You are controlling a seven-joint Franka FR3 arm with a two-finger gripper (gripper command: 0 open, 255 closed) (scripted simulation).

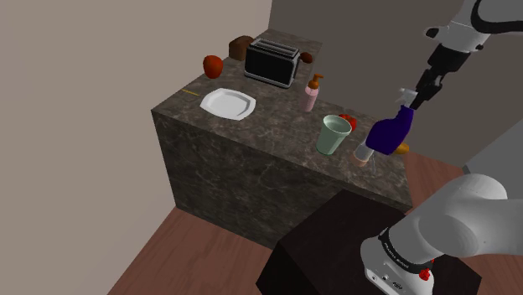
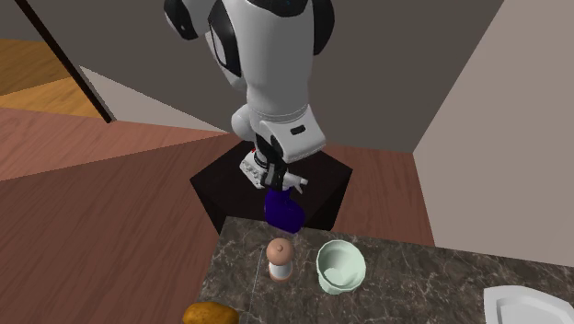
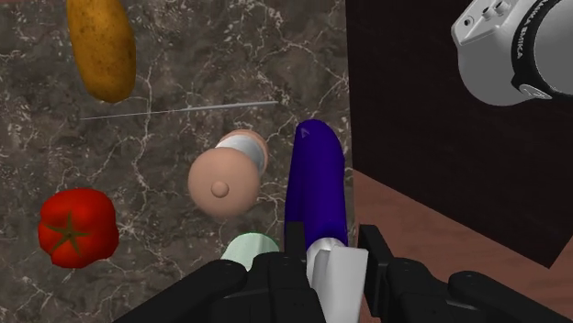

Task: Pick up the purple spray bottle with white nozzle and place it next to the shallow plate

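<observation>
The carrying step is judged to be in hand. The deep purple, flask-shaped spray bottle (image 1: 390, 132) is seen clear of the dark marbled stone counter (image 1: 251, 180). It hangs in the air at the counter's end nearest the black box stand (image 1: 335, 243), just beside a small pink-and-white round-topped grinder (image 1: 363, 153). In the shoulder view it is tilted, with its base lower and towards that view's left.

The all-black two-finger gripper (image 3: 332, 248) is closed on the bottle's upper part. In the wrist view the white nozzle (image 3: 335, 275) is clasped between the two fingers (image 3: 294, 240), which are held narrowly apart by it, and the purple body points away from the hand towards the counter. Whether the pads bear on the neck or on the nozzle head itself cannot quite be told; the neck seems likelier.

For the next move, the bottle is to be carried across the counter to the shallow white plate with a wavy rim (image 1: 227, 104), which lies well apart towards the shoulder view's left. A pale green cup (image 1: 333, 134) and a pink pump dispenser with a brown top (image 1: 312, 92) stand between, so height is judged to be needed over them. The bottle should then be righted and lowered onto bare counter just beside the plate, not on it, before the fingers are spread.
</observation>
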